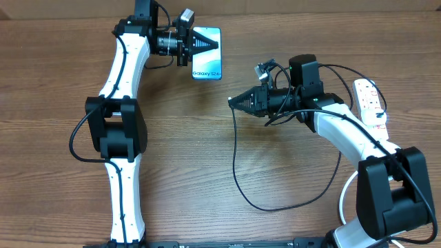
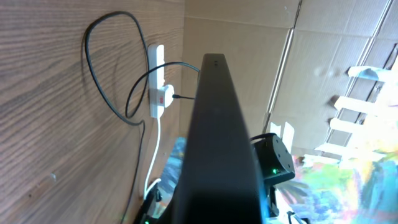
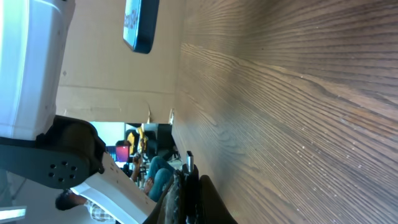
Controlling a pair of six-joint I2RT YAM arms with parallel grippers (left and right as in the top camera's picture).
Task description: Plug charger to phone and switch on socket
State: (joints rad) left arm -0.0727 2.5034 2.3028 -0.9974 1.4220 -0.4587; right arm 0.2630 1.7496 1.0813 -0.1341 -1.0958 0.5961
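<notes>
While closing on the phone point(image 1: 207, 63) with the charger point(image 1: 234, 158), travel straight over the tabletop point(image 1: 179, 172). Square the plug point(image 3: 189, 163) to the phone's short edge before pushing; port probably on the edge nearest the right tool point(image 1: 233, 102), not visible. Slow down at contact and avoid dragging the slack loop into the path. Judged step: carrying plug to phone; insertion and switching not yet done.

Left arm point(image 1: 124, 62): stretched far forward, wrist rolled sideways. Left tool point(image 1: 216, 45) clenched on the phone, tips over the phone's far half, holding it up off the table.

Right arm point(image 1: 344, 127): elbow bent, forearm reaching toward centre, wrist rolled on its side. Right tool clenched on the charger at its free end, aimed roughly at the phone.

Socket point(image 1: 369, 100): well behind the right tool, beside that forearm, with a black lead plugged in per left wrist view.

Phone: ahead of the right tool, apart, bare wood between; held between the left tool's fingers.

Charger: trailing back from the right tool into a wide loop.

Plug: poking just past the right tool's tips.
</notes>
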